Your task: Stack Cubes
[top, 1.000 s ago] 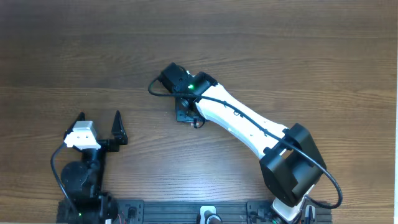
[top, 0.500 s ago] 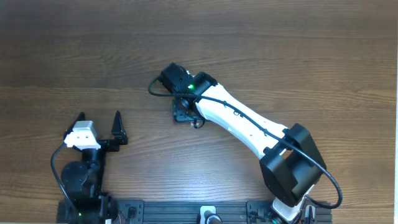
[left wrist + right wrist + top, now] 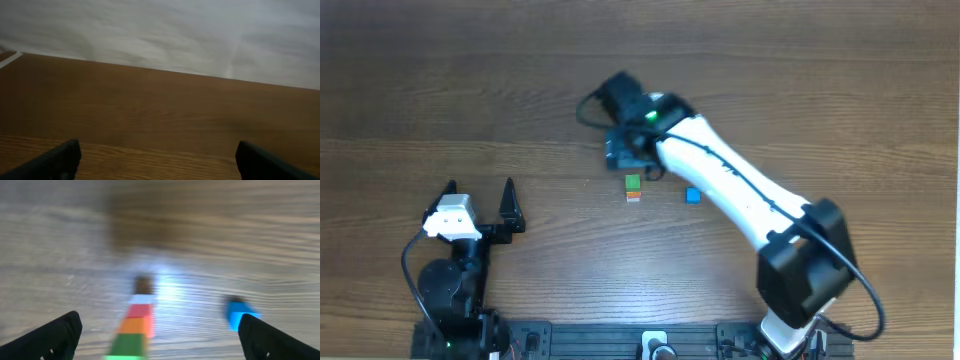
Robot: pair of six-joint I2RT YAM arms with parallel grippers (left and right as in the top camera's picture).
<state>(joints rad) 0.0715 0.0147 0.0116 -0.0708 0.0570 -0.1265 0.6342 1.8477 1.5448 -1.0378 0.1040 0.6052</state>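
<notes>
Top view: stacked cubes (image 3: 633, 186), blue cube (image 3: 693, 195) near.

Right arm (image 3: 740, 195) reaches up-left across the wooden table (image 3: 440, 80), with the right gripper (image 3: 626, 152) lifted, showing just above a small cube stack (image 3: 633, 188), green on top with an orange-red sliver under it. Blue cube (image 3: 693, 195) lies alone on the table near the stack's right, not touching. Left gripper (image 3: 480, 192) sits low left, fingers spread wide, well apart from the cubes.
</notes>
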